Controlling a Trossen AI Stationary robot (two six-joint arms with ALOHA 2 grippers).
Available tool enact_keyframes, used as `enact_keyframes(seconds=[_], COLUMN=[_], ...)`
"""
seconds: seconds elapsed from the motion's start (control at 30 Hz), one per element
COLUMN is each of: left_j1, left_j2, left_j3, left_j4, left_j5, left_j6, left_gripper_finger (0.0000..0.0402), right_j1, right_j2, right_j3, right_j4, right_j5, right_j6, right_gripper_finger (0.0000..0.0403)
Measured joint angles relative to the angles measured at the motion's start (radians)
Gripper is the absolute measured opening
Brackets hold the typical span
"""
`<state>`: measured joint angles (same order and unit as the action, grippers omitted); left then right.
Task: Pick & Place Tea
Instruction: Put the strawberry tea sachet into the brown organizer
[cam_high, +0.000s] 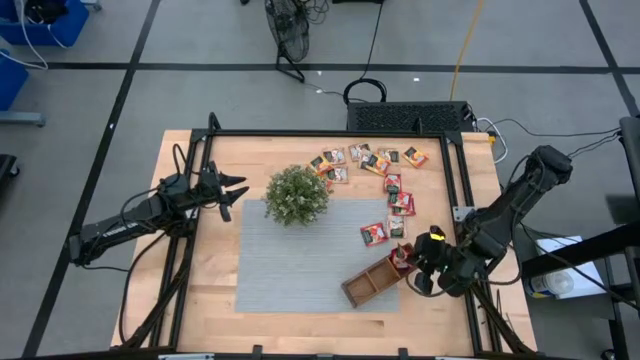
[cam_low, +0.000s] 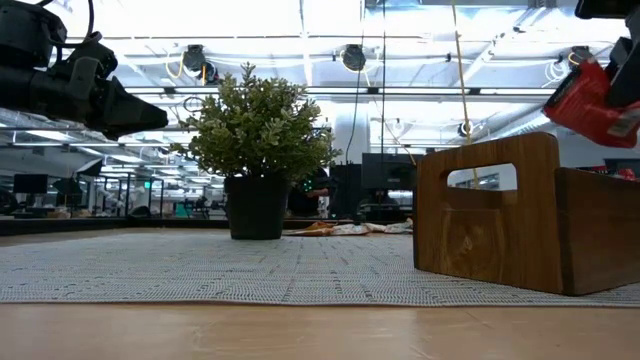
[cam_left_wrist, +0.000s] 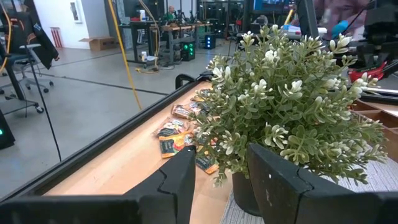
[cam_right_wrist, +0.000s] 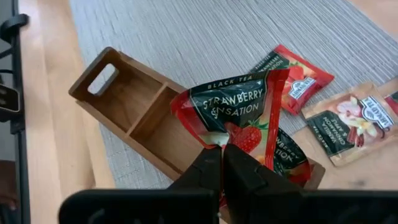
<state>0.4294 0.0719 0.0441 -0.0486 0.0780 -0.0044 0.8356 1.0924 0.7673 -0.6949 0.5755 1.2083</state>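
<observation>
1. Both arms are dark, near black, built of jointed tubular links
2. Black cables loop loosely along the left arm
3. Left tool (cam_high: 236, 190): two tapered matte black fingers (cam_left_wrist: 277, 186) with flat inner faces
4. Right tool (cam_right_wrist: 222, 163): black angular fingers; a yellow mark on its wrist

Place: robotics lab or workshop, open-plan.
Floor: grey concrete marked with dark tape lines (cam_high: 250, 68), cables trailing across it.
Beyond the left gripper (cam_left_wrist: 221, 171): workbenches (cam_left_wrist: 155, 28), lit equipment, cardboard box (cam_left_wrist: 93, 43).
Overhead: bright ceiling lights (cam_low: 350, 55).
</observation>
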Motion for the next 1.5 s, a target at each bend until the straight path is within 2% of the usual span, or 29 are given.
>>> enact_keyframes(seconds=[0.47, 0.83, 1.1, 1.27, 1.5], left_j1=[0.0, 0.0, 0.0, 0.0, 0.0], left_j2=[0.0, 0.0, 0.0, 0.0, 0.0], left_j3=[0.0, 0.0, 0.0, 0.0, 0.0], left_j4=[0.0, 0.0, 0.0, 0.0, 0.0], left_j5=[0.0, 0.0, 0.0, 0.0, 0.0], left_j6=[0.0, 0.0, 0.0, 0.0, 0.0], left_gripper_finger=[0.0147, 0.0147, 0.0147, 0.0147, 0.0147], right_j1=[0.0, -0.003, -0.003, -0.003, -0.008], right_j2=[0.095, 0.099, 0.098, 0.098, 0.098], right_j3=[-0.01, -0.062, -0.062, -0.063, -0.063], right_j4=[-0.011, -0.011, 0.001, 0.01, 0.035], right_j5=[-0.027, -0.027, 0.028, 0.03, 0.047], right_j6=[0.108, 0.167, 0.157, 0.143, 0.134], right_gripper_finger=[0.0, 0.0004, 0.0009, 0.0036, 0.0103])
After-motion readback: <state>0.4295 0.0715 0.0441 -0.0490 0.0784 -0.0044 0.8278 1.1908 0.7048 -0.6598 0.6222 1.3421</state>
